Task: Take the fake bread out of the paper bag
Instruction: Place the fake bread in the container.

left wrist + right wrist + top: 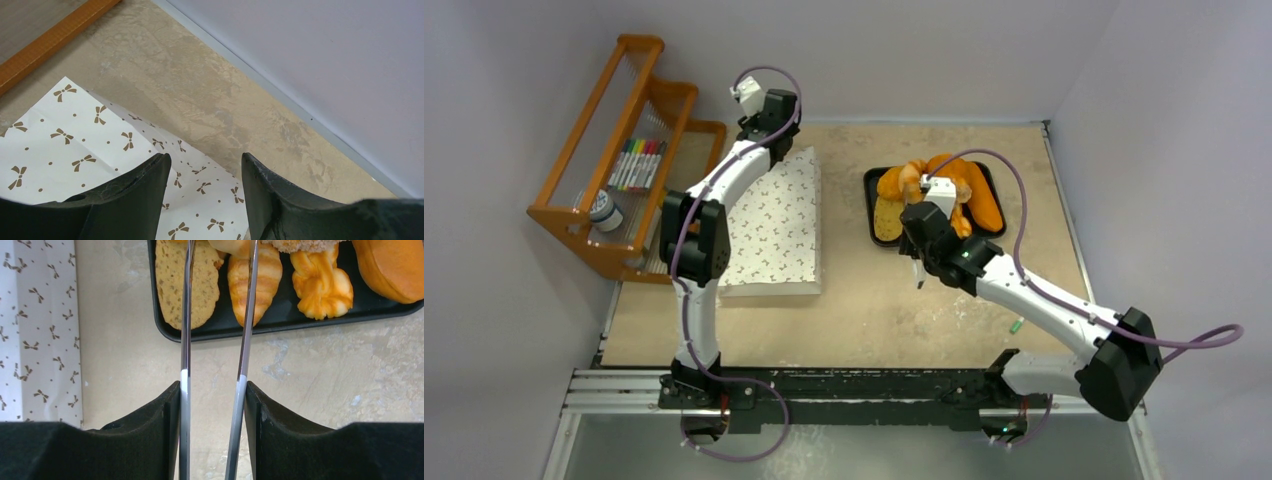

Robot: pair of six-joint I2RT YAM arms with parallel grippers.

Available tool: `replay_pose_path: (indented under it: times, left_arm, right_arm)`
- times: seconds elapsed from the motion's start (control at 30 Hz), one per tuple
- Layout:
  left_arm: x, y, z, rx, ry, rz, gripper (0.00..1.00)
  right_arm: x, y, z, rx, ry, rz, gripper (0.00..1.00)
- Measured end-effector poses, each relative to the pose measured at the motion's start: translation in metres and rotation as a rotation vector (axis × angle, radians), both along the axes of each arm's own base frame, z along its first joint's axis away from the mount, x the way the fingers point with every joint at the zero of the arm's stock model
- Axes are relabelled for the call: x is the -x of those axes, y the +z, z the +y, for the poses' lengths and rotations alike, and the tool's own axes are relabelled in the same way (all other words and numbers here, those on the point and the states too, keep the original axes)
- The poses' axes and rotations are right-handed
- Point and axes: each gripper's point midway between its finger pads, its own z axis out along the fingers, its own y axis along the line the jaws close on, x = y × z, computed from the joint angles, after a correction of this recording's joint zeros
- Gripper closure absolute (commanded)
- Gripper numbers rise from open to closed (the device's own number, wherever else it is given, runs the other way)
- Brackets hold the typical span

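The fake bread (939,190) is out of the paper bag (774,225) as far as the views show: the pieces are heaped on a black tray (165,335) standing to the right of the bag, apart from it. The bag itself lies puffed out and boxy on the table, yet the task looks nearly or wholly done, though I cannot tell whether a piece is hidden inside. The pieces differ: a flat tan slice (187,285) with a speckled, grainy face, a ridged golden roll (265,280), a glossy twisted knot (320,285) and a smooth orange loaf (390,265). The bag is white creased paper printed with small brown bows. To the right of the bag, the right gripper (212,390) is clamped on thin metal tongs (186,315) whose tips reach over the bread. The left gripper (206,162) hangs above the bag's far corner, jaws apart and empty. Left of the bag stands a wooden rack (584,215).
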Motion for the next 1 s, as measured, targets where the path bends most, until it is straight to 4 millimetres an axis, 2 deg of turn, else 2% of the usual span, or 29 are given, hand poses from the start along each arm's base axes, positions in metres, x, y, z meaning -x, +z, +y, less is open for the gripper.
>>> replay_pose_path:
  times: [0.2, 0.6, 1.0]
  left_arm:
    - [0.000, 0.000, 0.000, 0.000, 0.000, 0.000, 0.45]
    - [0.000, 0.000, 0.000, 0.000, 0.000, 0.000, 0.45]
    - [0.000, 0.000, 0.000, 0.000, 0.000, 0.000, 0.45]
  right_arm:
    - [0.006, -0.008, -0.005, 0.008, -0.004, 0.020, 0.53]
    - [0.016, -0.006, 0.006, -0.012, 0.022, 0.017, 0.53]
    - [0.028, -0.002, 0.005, 0.004, 0.017, 0.010, 0.53]
